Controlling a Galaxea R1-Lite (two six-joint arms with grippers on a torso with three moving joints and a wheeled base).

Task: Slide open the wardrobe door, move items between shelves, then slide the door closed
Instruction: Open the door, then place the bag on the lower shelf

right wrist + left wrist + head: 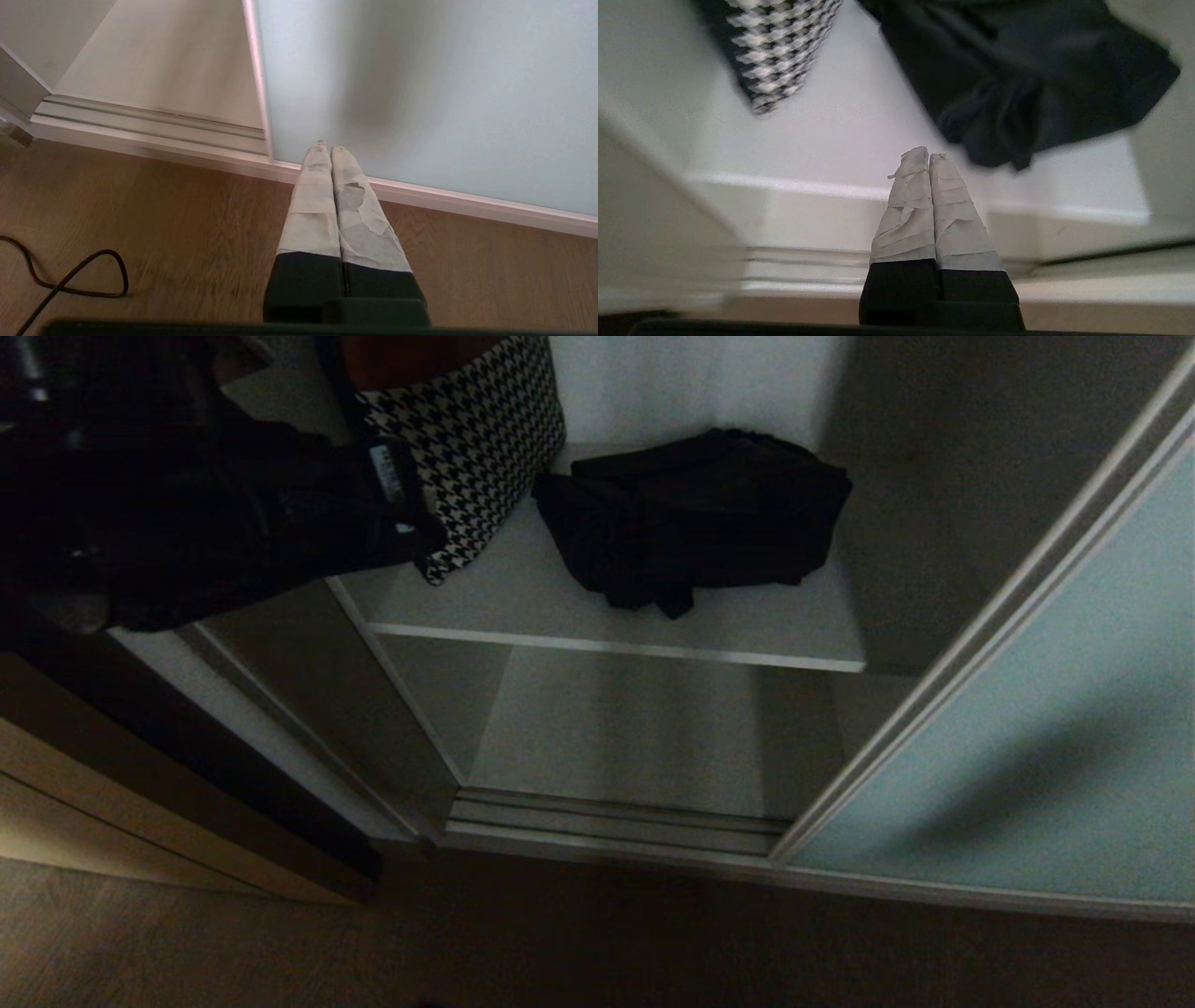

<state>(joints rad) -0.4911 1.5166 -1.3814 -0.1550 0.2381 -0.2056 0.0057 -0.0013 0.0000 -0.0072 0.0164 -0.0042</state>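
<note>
Bag (1017, 74) beyond left gripper (928, 156)

The sliding wardrobe door (1027, 737) of frosted blue-green glass stands slid to the right, leaving the wardrobe open. On the upper shelf (597, 616) lies a crumpled black fabric piece (695, 518), and just to its left stands a black-and-white houndstooth bag (476, 439), its lower corner reaching the board. The lower shelf (616, 728) is behind the ridged metal floor track (607, 821). The left arm (187, 513) fills the upper left, dark and indistinct.
</note>
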